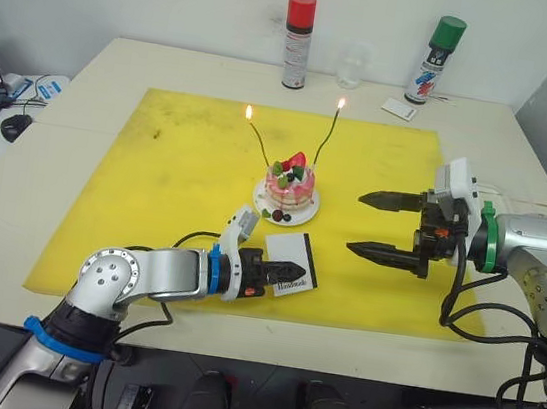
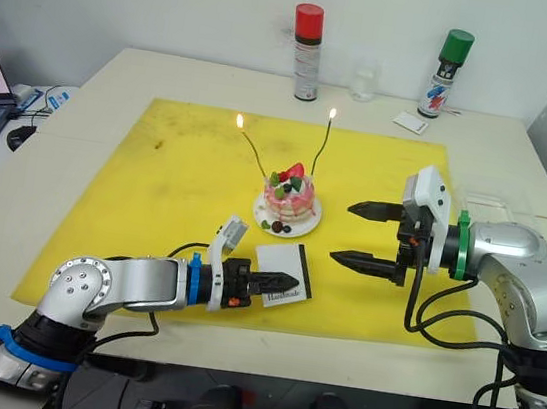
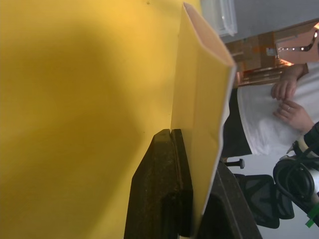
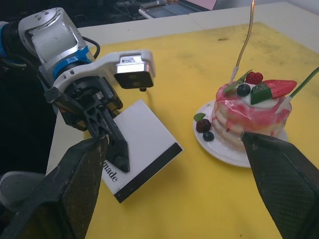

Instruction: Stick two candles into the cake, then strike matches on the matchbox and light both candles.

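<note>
Left eye view: cake point(image 1: 290, 189) on white plate, centre of yellow mat point(image 1: 177, 172) on counter; two candles point(image 1: 259, 140) stuck in it, both flames lit; left tool point(image 1: 283, 269) clamped on matchbox point(image 1: 293, 264) just before cake; right tool point(image 1: 380, 225) beside cake, fingers wide apart, holding nothing.

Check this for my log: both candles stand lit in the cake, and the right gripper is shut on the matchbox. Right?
One slip: the left gripper, not the right, is shut on the matchbox, as the right eye view shows. The right gripper is open. Both candles do stand lit in the cake.
</note>
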